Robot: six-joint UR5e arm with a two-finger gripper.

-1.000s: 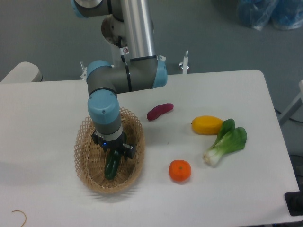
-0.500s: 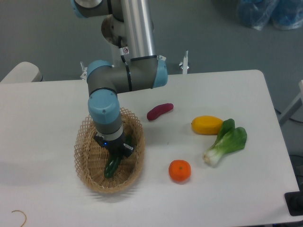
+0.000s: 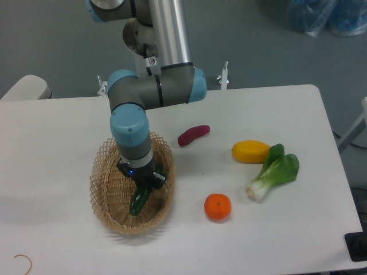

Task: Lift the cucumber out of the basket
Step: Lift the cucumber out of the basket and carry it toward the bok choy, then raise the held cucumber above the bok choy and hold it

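1. Camera view: the arm (image 3: 152,91) reaches straight down into the basket (image 3: 103,197), and its wrist hides much of the far rim.
2. The gripper (image 3: 143,184) sits low over the basket's middle, fingers pressed against the cucumber (image 3: 139,200), pinching its middle.
3. The cucumber hangs tilted, its dark green lower end pointing at the basket floor; whether that tip touches the weave I cannot tell.
4. Both ends of the cucumber show, the middle is covered by the gripper body.
5. Around the basket on the white table (image 3: 51,143): a purple sweet potato (image 3: 194,134) lies just past the far right rim, apart from it.
6. An orange (image 3: 218,207) sits to the right of the basket, near but not touching.
7. Further right, a yellow fruit (image 3: 250,151) lies beside the bok choy (image 3: 274,171), the leaves touching or nearly touching it.
8. Those four are all well clear of the gripper; nothing but the wicker wall stands close to it.
9. A thin wire hook (image 3: 23,261) rests at the front left table edge, far from everything.
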